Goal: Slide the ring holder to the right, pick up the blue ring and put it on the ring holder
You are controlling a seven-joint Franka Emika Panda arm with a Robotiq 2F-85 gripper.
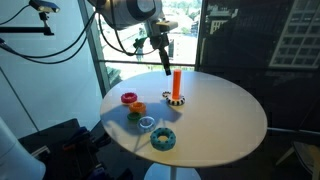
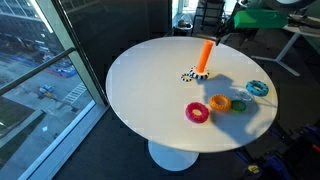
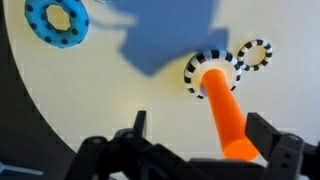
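The ring holder is an orange peg (image 1: pixel 176 84) on a black-and-white round base; it stands upright near the far middle of the round white table (image 1: pixel 220 125) and also shows in an exterior view (image 2: pixel 204 56). In the wrist view the peg (image 3: pixel 224 108) rises between my gripper's (image 3: pixel 200 138) open fingers, close to the right finger. In an exterior view my gripper (image 1: pixel 164 62) hangs just beside the peg's top. The blue ring (image 1: pixel 163 139), chunky and teal, lies flat near the table's front edge, and at the top left of the wrist view (image 3: pixel 57 20).
A pink ring (image 1: pixel 129 98), an orange ring (image 1: pixel 139 108) and a small pale ring (image 1: pixel 147 123) lie in a line leading to the blue ring. A small black-and-white striped ring (image 3: pixel 254 55) lies beside the peg's base. Windows stand close behind the table.
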